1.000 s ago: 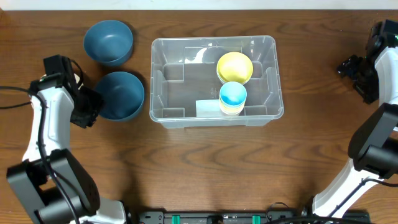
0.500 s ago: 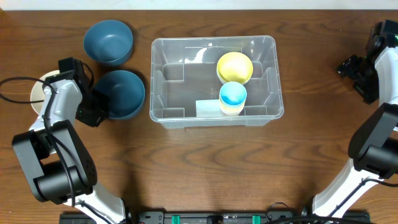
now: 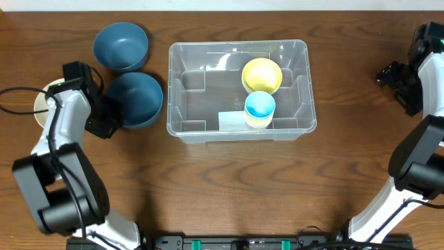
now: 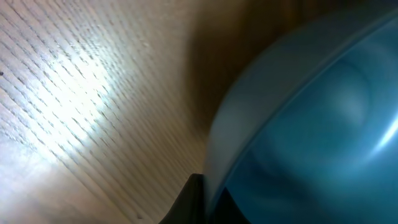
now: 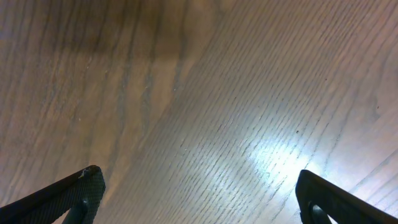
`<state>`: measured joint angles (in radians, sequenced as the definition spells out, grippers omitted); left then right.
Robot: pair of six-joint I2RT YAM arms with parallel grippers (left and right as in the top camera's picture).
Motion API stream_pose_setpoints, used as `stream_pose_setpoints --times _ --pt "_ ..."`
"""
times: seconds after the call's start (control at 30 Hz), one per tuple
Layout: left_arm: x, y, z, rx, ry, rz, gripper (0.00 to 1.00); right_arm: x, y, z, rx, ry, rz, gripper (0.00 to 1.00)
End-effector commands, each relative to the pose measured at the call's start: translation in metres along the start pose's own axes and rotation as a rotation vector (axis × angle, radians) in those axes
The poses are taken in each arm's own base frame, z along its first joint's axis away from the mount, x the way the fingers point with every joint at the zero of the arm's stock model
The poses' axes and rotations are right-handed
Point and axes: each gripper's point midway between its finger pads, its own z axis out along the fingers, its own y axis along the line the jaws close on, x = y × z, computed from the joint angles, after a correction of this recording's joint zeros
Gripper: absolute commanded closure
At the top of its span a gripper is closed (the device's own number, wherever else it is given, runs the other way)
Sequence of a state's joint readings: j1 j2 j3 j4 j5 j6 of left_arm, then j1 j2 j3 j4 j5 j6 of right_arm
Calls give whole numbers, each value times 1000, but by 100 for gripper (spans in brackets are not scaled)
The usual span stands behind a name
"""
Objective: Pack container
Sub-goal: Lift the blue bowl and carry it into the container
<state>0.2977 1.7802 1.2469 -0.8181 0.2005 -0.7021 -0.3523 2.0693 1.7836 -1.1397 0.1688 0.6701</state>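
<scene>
The clear plastic container [image 3: 180,83] stands at the table's middle with a yellow bowl [image 3: 261,74] and a blue-topped yellow cup [image 3: 260,108] inside. Two dark blue bowls lie left of it: one at the back [image 3: 121,46], one nearer [image 3: 137,103]. My left gripper [image 3: 111,118] is shut on the nearer blue bowl's left rim; the left wrist view shows the rim [image 4: 249,124] pinched between my fingers [image 4: 208,199]. My right gripper [image 3: 388,75] is open and empty over bare wood at the far right [image 5: 199,193].
A pale round bowl [image 3: 43,104] lies under my left arm at the far left. The container has a pale label [image 3: 231,120] on its front wall. Bare wooden table lies in front of the container.
My left arm swung in toward the nearer blue bowl and took hold of its rim; the bowl has shifted slightly right. The right arm has not moved.
</scene>
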Motion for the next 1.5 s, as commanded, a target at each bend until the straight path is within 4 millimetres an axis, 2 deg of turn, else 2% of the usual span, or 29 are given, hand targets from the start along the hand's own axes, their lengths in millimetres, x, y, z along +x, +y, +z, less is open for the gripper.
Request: stream_pose_setpoints --times 0.0,0.23,0.33,0.43,0.53,0.77,0.9,1.07,1.27,1.47 --pt "1 -14 -36 96 -57 26 94 -2 -1 -2 2 -9 15 1" --pt "5 -26 -112 251 -226 85 94 -2 -1 -2 2 -9 15 1" --pt "10 -28 -137 302 -278 100 94 -2 -1 -2 2 -9 15 1" --pt "21 -34 -154 344 -310 149 94 -2 -1 -2 2 -9 15 1" --pt "41 -50 -161 376 -317 252 94 -2 -1 -2 2 -9 15 1" --pt "103 -111 -157 470 -306 597 94 -2 -1 -2 2 -9 15 1" --pt "127 -133 -150 496 -308 700 94 -2 -1 -2 2 -9 16 1" --pt "139 -144 -126 450 -287 744 94 -2 -1 -2 2 -9 15 1" --pt "149 -154 -84 388 -218 777 94 -2 -1 -2 2 -9 15 1" --pt "158 -164 -57 368 -189 804 94 -2 -1 -2 2 -9 15 1"
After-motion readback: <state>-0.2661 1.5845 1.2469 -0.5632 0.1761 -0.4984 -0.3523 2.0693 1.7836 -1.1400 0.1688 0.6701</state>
